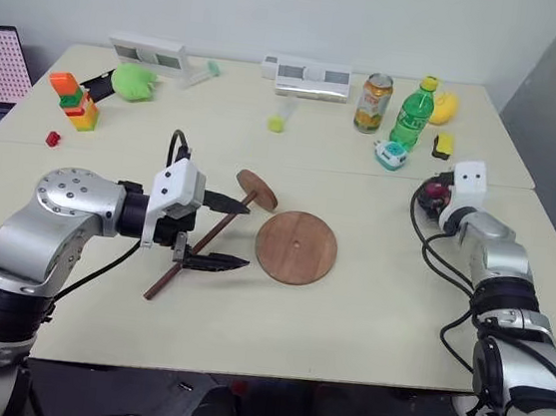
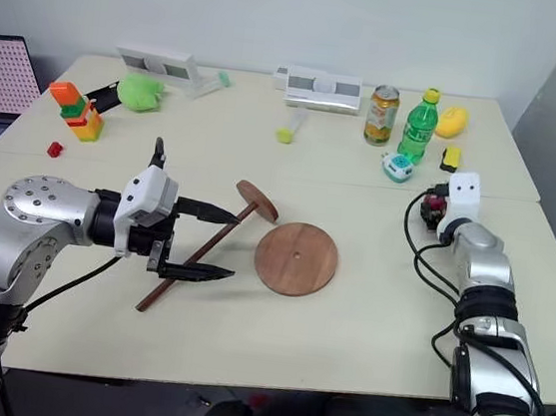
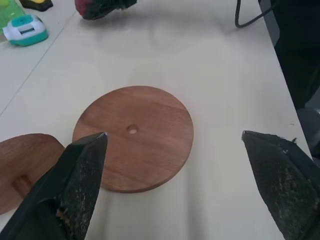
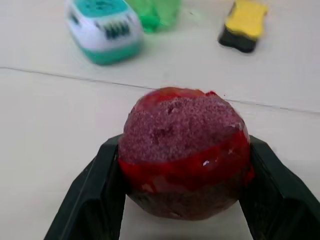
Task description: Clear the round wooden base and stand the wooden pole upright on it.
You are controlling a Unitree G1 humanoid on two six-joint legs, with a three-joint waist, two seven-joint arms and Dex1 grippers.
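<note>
The left gripper [image 1: 223,232] is hanging spread wide over the wooden pole [image 1: 207,243], beside the bare round wooden base [image 1: 297,247]; the right gripper [image 4: 182,200] is clamping a red ball [image 4: 184,152] on the counter [image 1: 366,318].

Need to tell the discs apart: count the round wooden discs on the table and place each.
2. The round wooden base lies flat mid-table; a smaller disc is fixed to the wooden pole, just left of it. None looks hidden.

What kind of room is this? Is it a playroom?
Probably a robot test room, not a playroom. Plain tables pushed together hold odd practice things: a green bottle, a drink can, toy blocks. A round wooden base lies by the left gripper.
</note>
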